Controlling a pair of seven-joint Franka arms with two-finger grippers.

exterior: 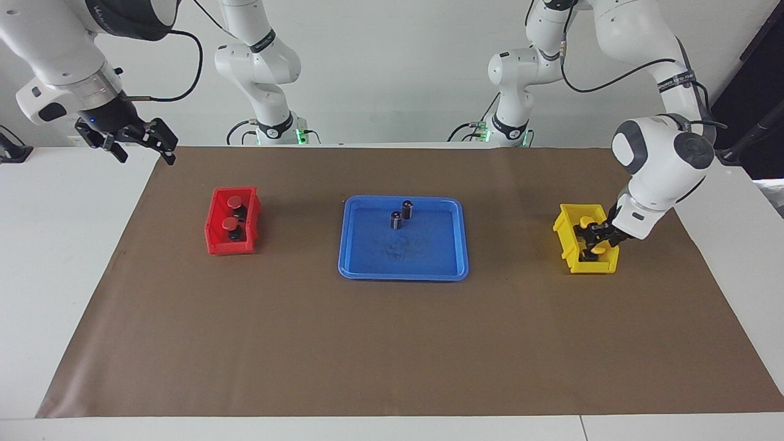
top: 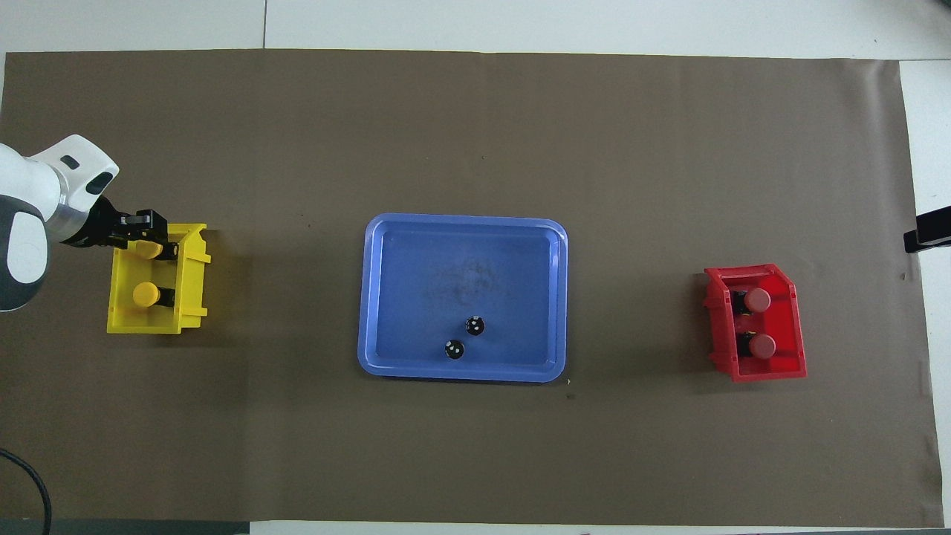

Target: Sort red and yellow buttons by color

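Note:
Two red buttons (exterior: 234, 201) (exterior: 230, 223) lie in the red bin (exterior: 211, 236) toward the right arm's end; the overhead view shows them too (top: 757, 299) (top: 762, 345). Two yellow buttons are in the yellow bin (exterior: 566, 245) toward the left arm's end. One yellow button (top: 146, 295) lies nearer to the robots. The other yellow button (top: 152, 249) sits below the parted fingers of my left gripper (exterior: 595, 237), which is above the bin and open. My right gripper (exterior: 142, 147) waits open, raised over the table's edge at its own end.
A blue tray (exterior: 343, 245) sits mid-table between the bins. Two dark cylinders with black, pale-dotted tops (exterior: 407, 209) (exterior: 397, 220) stand in its part nearer to the robots. Brown paper covers the table.

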